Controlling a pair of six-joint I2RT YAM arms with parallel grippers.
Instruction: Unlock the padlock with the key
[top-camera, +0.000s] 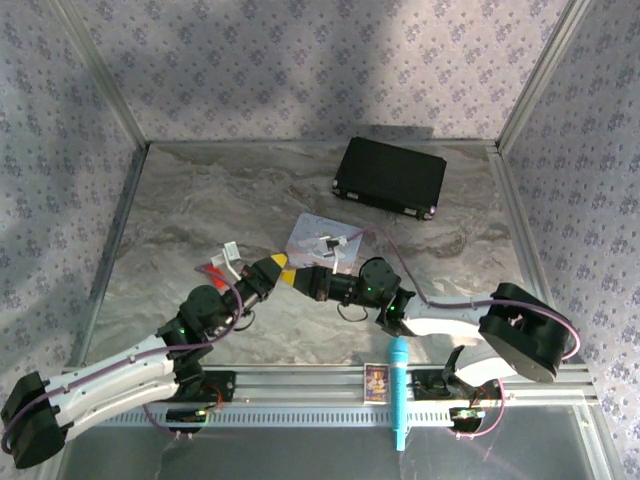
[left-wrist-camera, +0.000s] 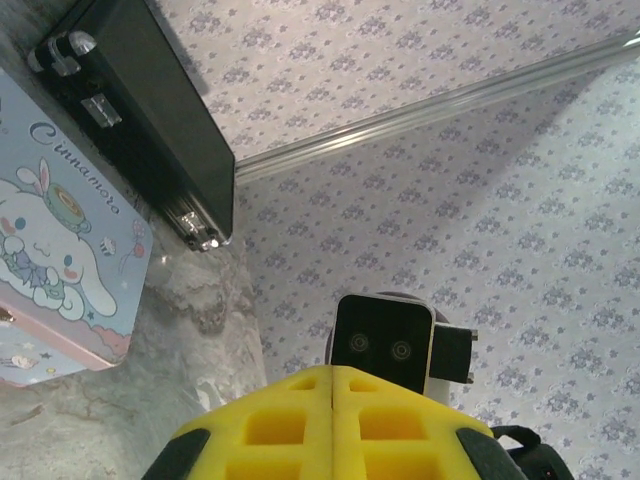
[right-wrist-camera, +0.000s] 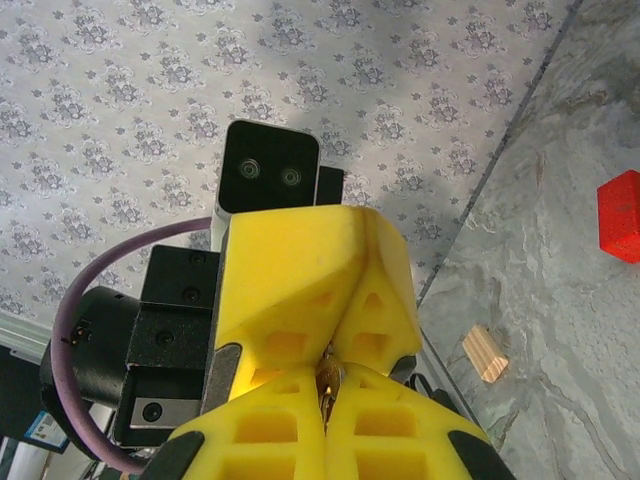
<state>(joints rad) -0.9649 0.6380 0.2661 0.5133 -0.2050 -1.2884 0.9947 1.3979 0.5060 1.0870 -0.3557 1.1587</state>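
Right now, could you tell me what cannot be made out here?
Top external: left gripper and right gripper meet tip to tip, hiding anything between them.
Right wrist: small metal piece between the yellow fingers, too covered to identify.
Left wrist: tin cut by the frame edge.

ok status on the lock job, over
left gripper shut, nose to nose with right gripper. right pinching small brassy piece, padlock or key unclear. tin just beyond.

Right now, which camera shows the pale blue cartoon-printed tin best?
Left wrist: the pale blue tin is close, its character and lettering readable, though cropped at the frame edge. Top external shows more of it but small, print unreadable.
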